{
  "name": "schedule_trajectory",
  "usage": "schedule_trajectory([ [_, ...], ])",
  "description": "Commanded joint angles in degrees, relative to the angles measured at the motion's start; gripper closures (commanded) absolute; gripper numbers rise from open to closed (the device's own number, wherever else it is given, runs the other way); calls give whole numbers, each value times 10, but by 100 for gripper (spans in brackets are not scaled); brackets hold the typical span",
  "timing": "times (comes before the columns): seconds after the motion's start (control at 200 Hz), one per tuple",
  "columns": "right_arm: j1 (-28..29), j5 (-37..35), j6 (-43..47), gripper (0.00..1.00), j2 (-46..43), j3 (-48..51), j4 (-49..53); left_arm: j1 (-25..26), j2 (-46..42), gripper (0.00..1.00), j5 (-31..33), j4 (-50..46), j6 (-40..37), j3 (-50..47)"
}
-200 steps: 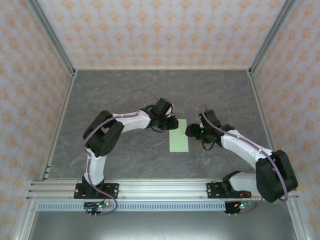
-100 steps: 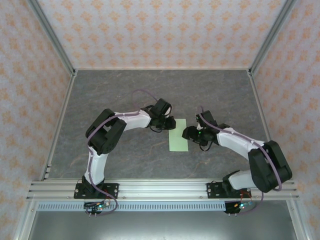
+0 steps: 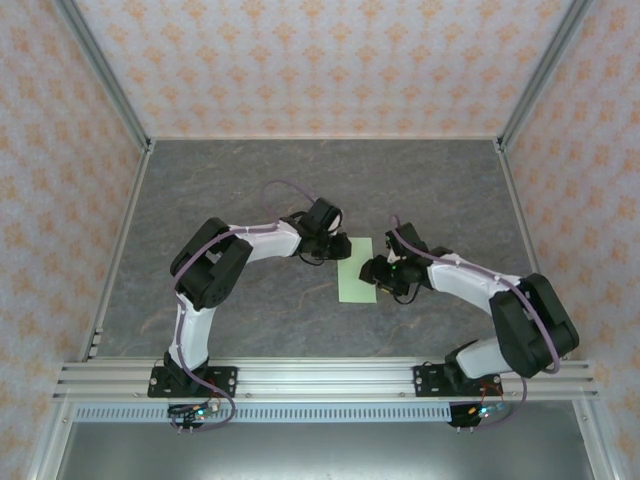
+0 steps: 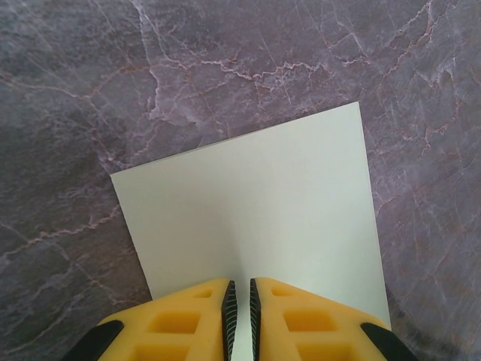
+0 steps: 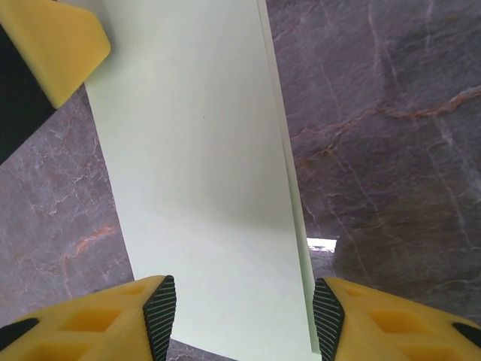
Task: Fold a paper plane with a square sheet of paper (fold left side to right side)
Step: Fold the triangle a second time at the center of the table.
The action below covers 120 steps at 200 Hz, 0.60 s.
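The left end effector (image 4: 240, 293) is almost together, just a slit showing, at one edge of the paper (image 4: 255, 203). The right end effector (image 5: 244, 297) stands apart, straddling the paper's end. Folded double, it lies flat on the table (image 3: 250, 180) between them.

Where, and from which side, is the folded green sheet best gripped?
Its right long edge, approached low from the right by the open right gripper. The square sheet of paper lies flat on the table, and there two layers seem slightly offset, offering a lip. The left gripper sits almost shut at the opposite edge.
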<state>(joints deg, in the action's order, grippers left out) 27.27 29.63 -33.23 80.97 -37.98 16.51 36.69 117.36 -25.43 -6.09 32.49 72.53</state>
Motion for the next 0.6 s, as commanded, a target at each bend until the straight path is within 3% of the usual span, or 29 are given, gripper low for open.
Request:
schedule_trajectory([
  [0.0, 4, 0, -11, 45, 13, -15, 7, -3, -1, 82, 13, -27, -3, -21],
  [0.596, 9, 25, -38, 54, 27, -18, -53, -3, -13, 82, 6, -27, -7, -19],
])
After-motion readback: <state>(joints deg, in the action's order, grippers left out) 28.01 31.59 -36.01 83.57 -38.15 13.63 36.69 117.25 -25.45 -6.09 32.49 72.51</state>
